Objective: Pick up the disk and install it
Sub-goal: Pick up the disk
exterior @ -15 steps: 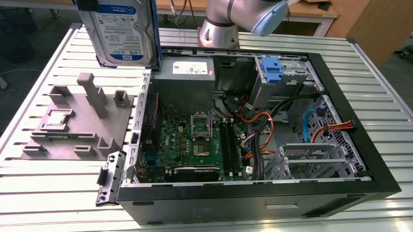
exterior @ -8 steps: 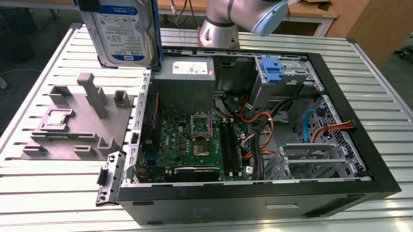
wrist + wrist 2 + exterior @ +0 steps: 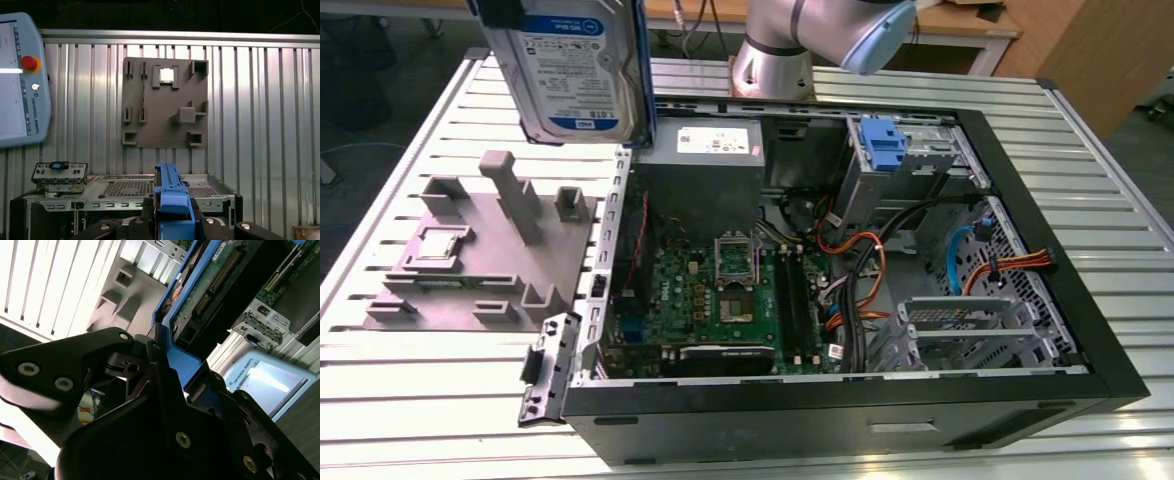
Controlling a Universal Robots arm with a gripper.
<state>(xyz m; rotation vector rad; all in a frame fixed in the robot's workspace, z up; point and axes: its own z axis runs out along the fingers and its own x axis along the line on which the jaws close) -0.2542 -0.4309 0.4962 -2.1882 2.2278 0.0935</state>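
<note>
First wrist view, disk edge-on, clamped between the jaws

Slatted metal bench: grey fixture plate at the exterior view's left, open black computer case just beside it, arm base near the far edge. The first wrist view has a teach pendant at the left edge.
</note>
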